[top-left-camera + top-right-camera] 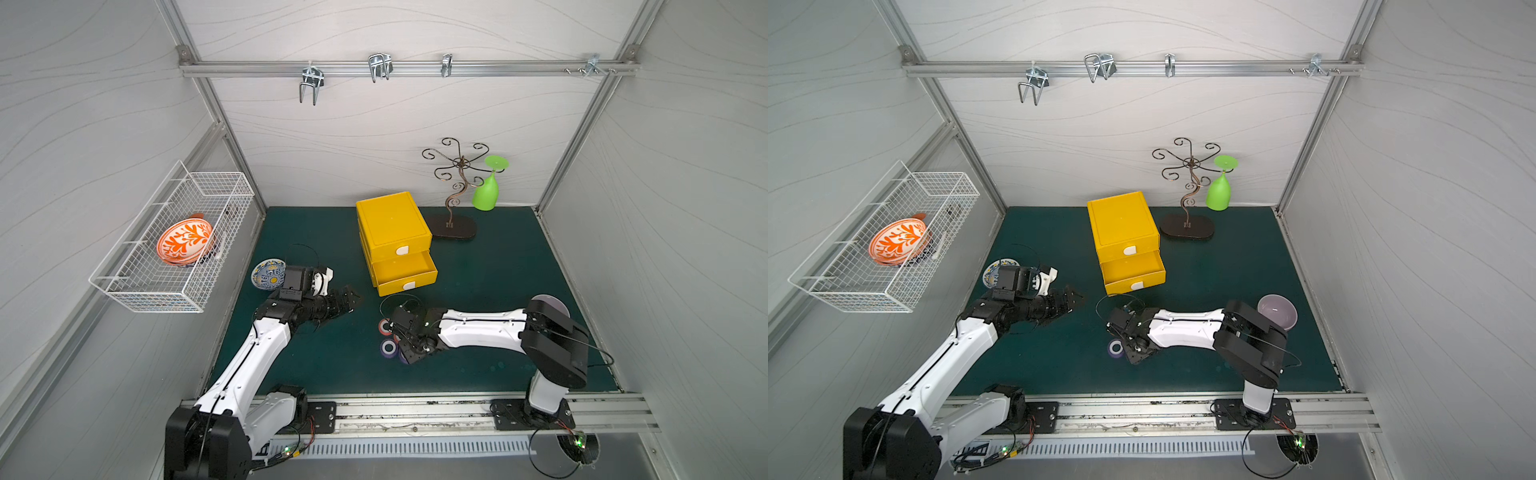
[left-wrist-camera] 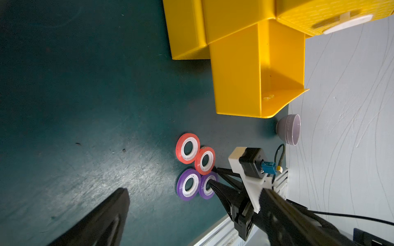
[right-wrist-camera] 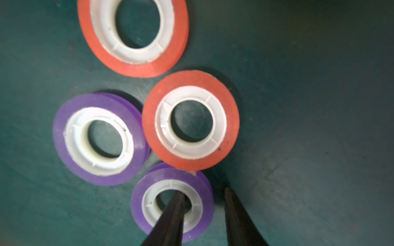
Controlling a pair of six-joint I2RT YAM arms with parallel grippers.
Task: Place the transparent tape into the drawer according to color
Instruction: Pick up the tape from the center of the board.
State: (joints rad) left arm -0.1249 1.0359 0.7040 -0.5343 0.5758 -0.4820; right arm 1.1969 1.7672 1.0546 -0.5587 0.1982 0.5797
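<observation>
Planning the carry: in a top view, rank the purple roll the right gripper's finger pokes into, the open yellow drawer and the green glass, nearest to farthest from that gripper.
1. purple roll, at the right gripper's fingertips.
2. open drawer, farther back on the mat.
3. green glass, upside down at the back right.

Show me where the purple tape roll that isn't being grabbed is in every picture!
In a top view: free purple roll, middle of the mat.
In a top view: same place.
Left wrist: there too, beside its purple twin.
Right wrist: beside a red roll.
Shared landmark: the right tool, straddling the twin's rim.
</observation>
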